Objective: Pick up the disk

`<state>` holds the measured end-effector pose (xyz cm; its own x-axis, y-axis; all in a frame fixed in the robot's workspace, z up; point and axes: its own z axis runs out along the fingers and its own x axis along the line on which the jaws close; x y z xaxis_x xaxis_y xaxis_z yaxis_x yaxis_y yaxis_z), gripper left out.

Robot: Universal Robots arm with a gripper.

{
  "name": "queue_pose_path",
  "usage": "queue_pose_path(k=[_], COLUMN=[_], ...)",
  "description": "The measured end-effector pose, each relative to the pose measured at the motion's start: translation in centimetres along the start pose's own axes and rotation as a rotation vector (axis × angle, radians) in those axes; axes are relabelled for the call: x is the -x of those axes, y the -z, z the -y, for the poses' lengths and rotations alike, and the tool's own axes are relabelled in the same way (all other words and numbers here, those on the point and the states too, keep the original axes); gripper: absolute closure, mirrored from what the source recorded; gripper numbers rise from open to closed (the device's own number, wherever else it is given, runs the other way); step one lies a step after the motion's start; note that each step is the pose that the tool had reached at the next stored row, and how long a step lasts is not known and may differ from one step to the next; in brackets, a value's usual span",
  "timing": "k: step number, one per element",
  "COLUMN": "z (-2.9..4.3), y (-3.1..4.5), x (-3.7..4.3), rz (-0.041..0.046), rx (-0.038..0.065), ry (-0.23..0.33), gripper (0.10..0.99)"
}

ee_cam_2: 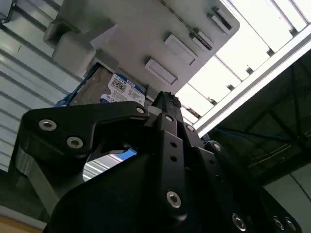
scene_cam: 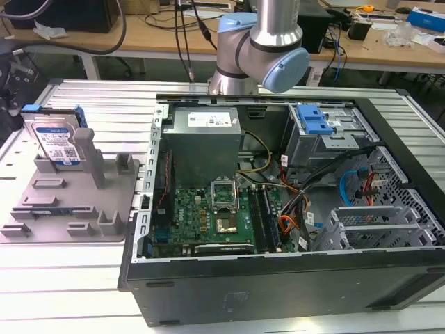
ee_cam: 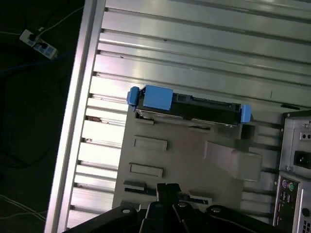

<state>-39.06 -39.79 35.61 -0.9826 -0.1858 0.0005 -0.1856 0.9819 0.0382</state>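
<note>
On the table (scene_cam: 83,104): case (scene_cam: 278,292), centre to 3 o'clock in the exterior view.
Arm (scene_cam: 271,42): 12 o'clock, behind the case.
Tray (scene_cam: 69,200): 9 o'clock of the case.
Disk (scene_cam: 57,142): upright on edge at the tray's 12 o'clock end.
Gripper (ee_cam: 168,190): over the tray, apart from the disk; open or closed, cannot tell.

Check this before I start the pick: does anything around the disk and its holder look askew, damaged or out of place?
Nothing stands out. The disk stands on edge in the grey holder tray, straight along its edge in the first wrist view, blue rails intact. The open computer case sits beside it.
</note>
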Motion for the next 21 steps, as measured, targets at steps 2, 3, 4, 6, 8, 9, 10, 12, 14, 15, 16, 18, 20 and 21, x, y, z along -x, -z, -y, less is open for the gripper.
queue_pose_path(k=[2, 3, 4, 6, 8, 9, 10, 12, 14, 15, 16, 18, 20, 21], z=[0.01, 0.01, 0.01, 0.01, 0.01, 0.01, 0.02, 0.02, 0.02, 0.01, 0.02, 0.02, 0.02, 0.02], y=[-0.07, -0.09, -0.12, -0.17, -0.20, -0.24, -0.26, -0.27, -0.29, -0.31, -0.33, -0.39, -0.42, -0.44], x=[0.00, 0.00, 0.00, 0.00, 0.00, 0.00, 0.00, 0.00, 0.00, 0.00, 0.00, 0.00, 0.00, 0.00], rz=[-0.0039, -0.0051, -0.0064, -0.0085, -0.0099, -0.0115, -0.0138, -0.0163, -0.0184, -0.0198, -0.0208, -0.0222, -0.0229, -0.0236], rx=[0.000, 0.000, 0.000, 0.000, 0.000, 0.000, -0.002, -0.003, -0.005, -0.005, -0.006, -0.007, -0.008, -0.008], ry=[0.102, 0.135, 0.167, 0.224, 0.259, 0.302, 0.352, 0.396, 0.442, 0.479, 0.515, 0.584, 0.620, 0.651], gripper=[0.973, 0.918, 0.851, 0.671, 0.671, 0.604, 0.604, 0.604, 0.604, 0.604, 0.604, 0.604, 0.604, 0.604])
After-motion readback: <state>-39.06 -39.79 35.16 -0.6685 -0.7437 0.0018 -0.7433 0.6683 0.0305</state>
